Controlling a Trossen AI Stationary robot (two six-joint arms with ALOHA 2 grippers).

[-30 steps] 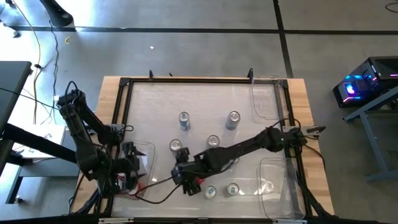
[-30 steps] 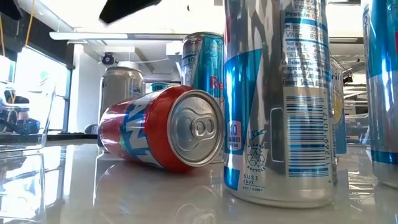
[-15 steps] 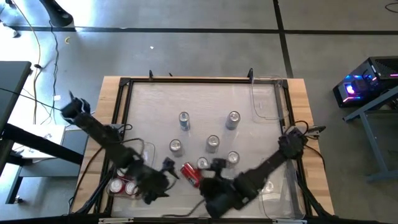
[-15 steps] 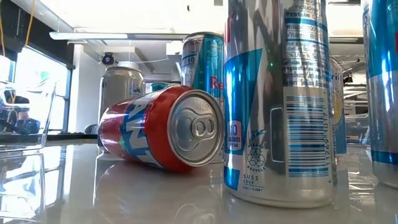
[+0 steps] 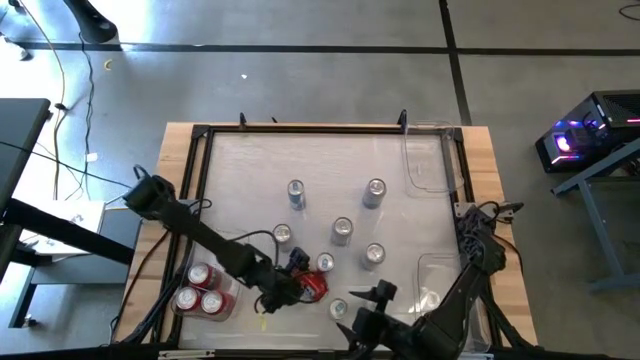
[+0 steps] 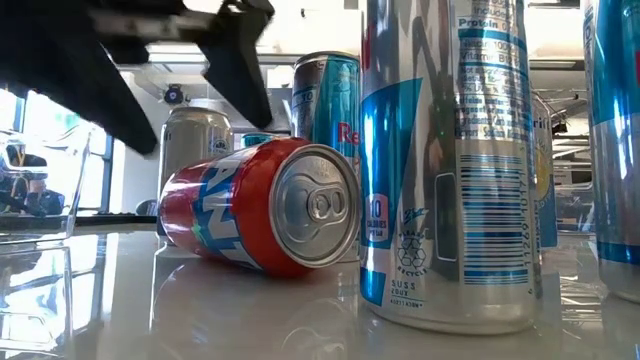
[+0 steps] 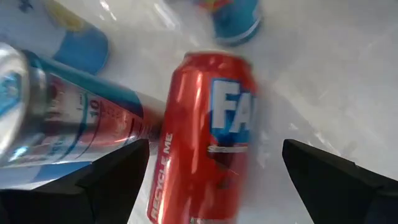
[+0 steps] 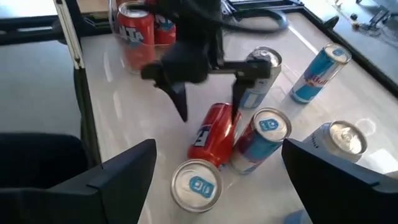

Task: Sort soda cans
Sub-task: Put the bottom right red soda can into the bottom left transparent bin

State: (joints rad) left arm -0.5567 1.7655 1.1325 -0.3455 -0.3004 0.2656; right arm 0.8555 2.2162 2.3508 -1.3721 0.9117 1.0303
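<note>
A red soda can [image 5: 313, 285] lies on its side on the table near the front, seen end-on in the low view [image 6: 262, 205]. My left gripper [image 5: 290, 279] hangs open just above it, one finger [image 7: 118, 180] on either side of the can's body [image 7: 208, 130] without touching. My right gripper [image 5: 365, 310] is open and raised near the table's front edge, right of the red can, with nothing held. Several silver and silver-blue cans [image 5: 342, 230] stand upright around the table's middle. Three red cans [image 5: 198, 290] stand in the left bin.
A tall silver-blue can [image 6: 450, 160] stands right beside the lying red one, with another [image 8: 261, 138] against it. Clear plastic bins sit at the near left [image 5: 228, 245], near right [image 5: 440, 275] and far right [image 5: 425, 160]. A black frame [image 5: 200, 160] edges the table.
My left gripper has swung from the left bin toward the table's right and down, rolling as it went, and now hangs over the lying red can. My right gripper has drawn back from that can toward the near right, rising and rolling. The red can has not moved.
</note>
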